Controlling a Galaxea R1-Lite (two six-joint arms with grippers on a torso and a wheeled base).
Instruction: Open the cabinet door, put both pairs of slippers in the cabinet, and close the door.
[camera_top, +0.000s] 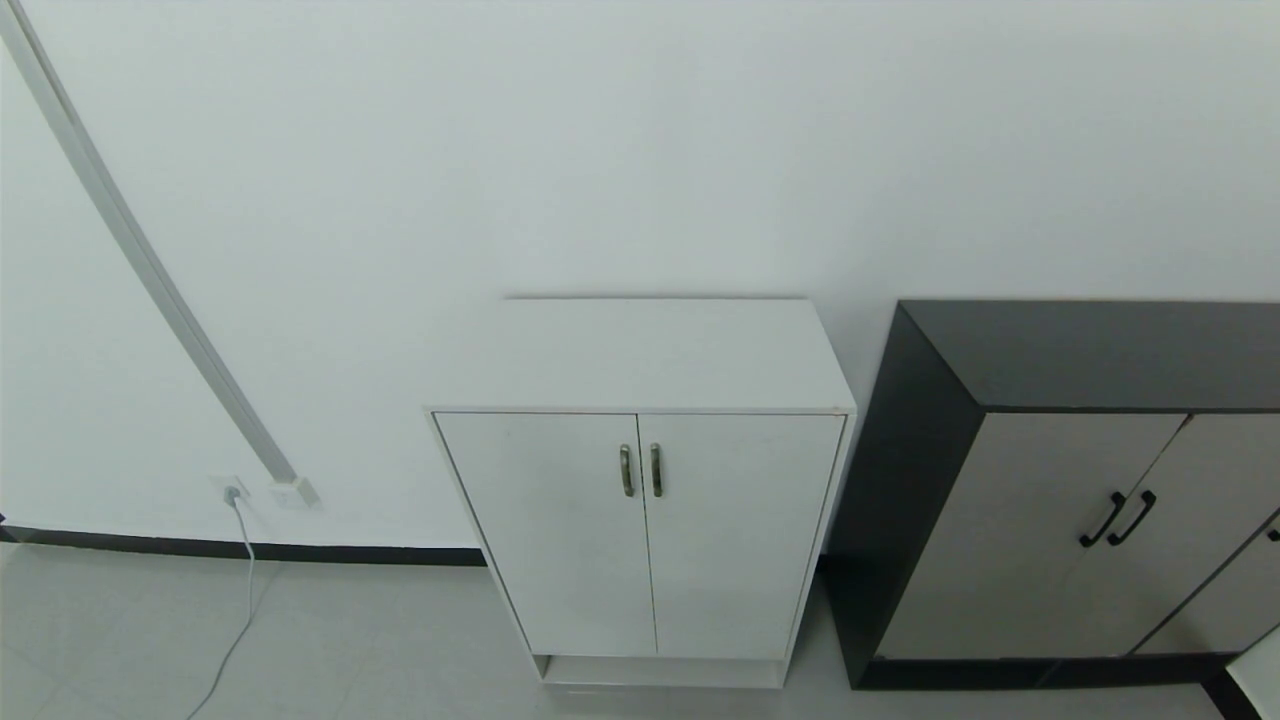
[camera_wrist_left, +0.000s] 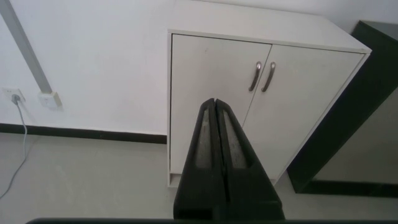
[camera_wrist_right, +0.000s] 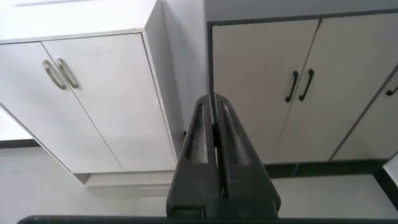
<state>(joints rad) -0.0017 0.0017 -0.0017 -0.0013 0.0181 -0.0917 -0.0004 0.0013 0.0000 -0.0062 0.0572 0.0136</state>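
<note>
A white two-door cabinet (camera_top: 640, 530) stands against the wall with both doors shut and two metal handles (camera_top: 641, 470) side by side at the centre seam. The same cabinet (camera_wrist_left: 261, 106) fills the background of the left wrist view, its handles (camera_wrist_left: 262, 76) near the top of the doors. My left gripper (camera_wrist_left: 215, 103) is shut and empty, held well in front of the cabinet. My right gripper (camera_wrist_right: 214, 99) is also shut and empty, in front of the gap between the white cabinet (camera_wrist_right: 81, 106) and the darker one.
A black cabinet with grey doors (camera_top: 1060, 500) stands right of the white one, close beside it. A wall socket with a white cable (camera_top: 238, 560) and a cable duct (camera_top: 140, 260) are on the left. Grey floor tiles (camera_top: 350, 640) lie open before the cabinets.
</note>
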